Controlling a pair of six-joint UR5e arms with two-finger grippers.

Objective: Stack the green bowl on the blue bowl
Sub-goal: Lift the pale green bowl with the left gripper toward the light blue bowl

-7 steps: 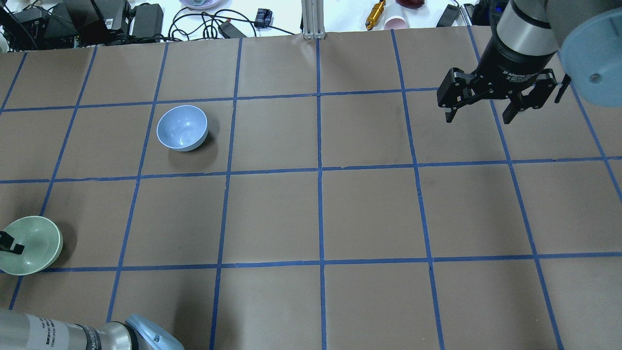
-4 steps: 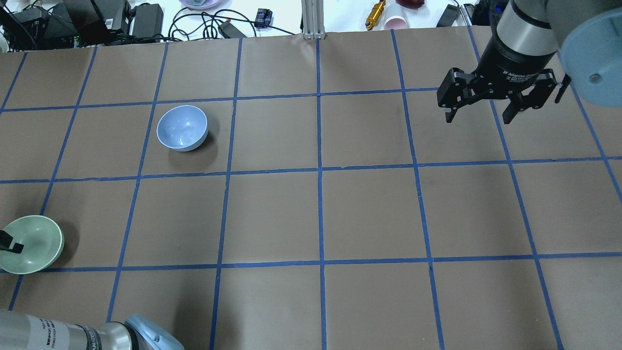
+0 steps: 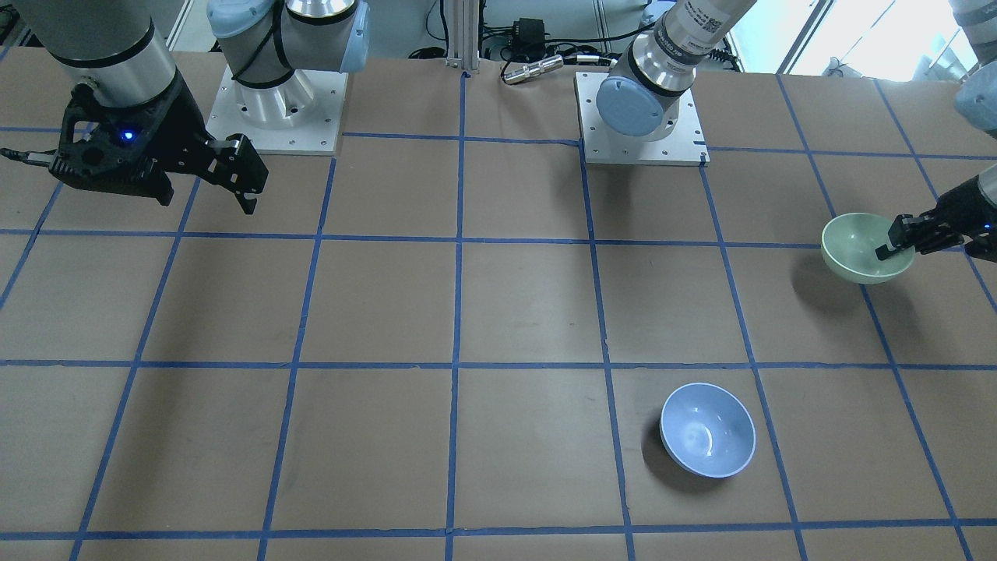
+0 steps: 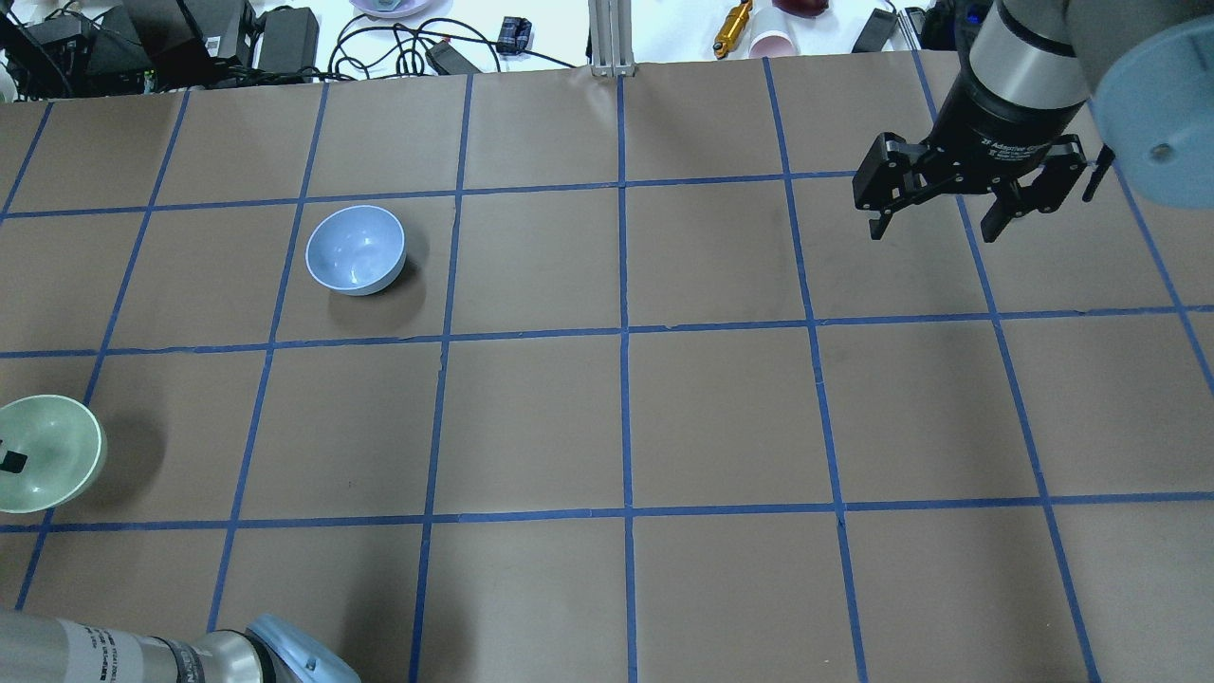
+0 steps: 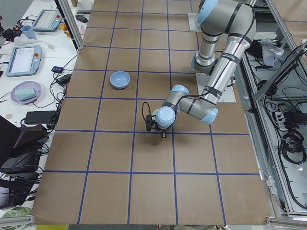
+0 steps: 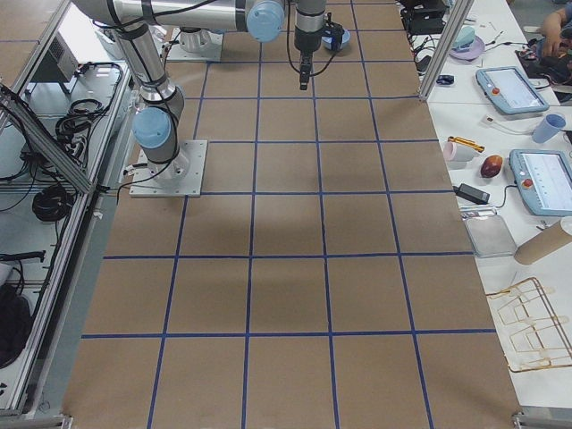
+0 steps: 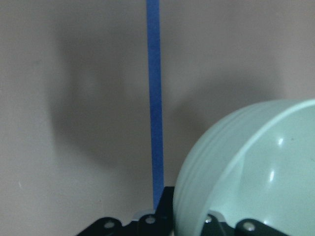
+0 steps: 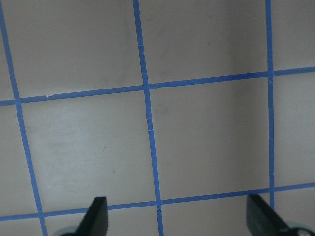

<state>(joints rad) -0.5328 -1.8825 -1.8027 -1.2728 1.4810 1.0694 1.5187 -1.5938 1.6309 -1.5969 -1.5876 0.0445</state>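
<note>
The green bowl (image 4: 47,451) hangs at the table's left edge, with its shadow apart from it to the right. My left gripper (image 4: 11,463) is shut on its rim, one finger inside the bowl. The front-facing view shows the same grip (image 3: 896,243) on the green bowl (image 3: 857,249). In the left wrist view the bowl (image 7: 256,172) fills the lower right, clear of the table. The blue bowl (image 4: 356,249) stands upright and empty farther in; it also shows in the front-facing view (image 3: 707,428). My right gripper (image 4: 939,223) is open and empty, high at the far right.
Beyond the table's far edge lie cables and power adapters (image 4: 285,33), a yellow tool (image 4: 732,27) and a pink cup (image 4: 773,43). An aluminium post (image 4: 612,38) stands at the far middle. The two arm bases (image 3: 639,117) are bolted at the robot's side.
The green bowl has risen off the table in my left gripper and shifted slightly toward the left edge; its shadow has separated from it. The right arm has not moved.
</note>
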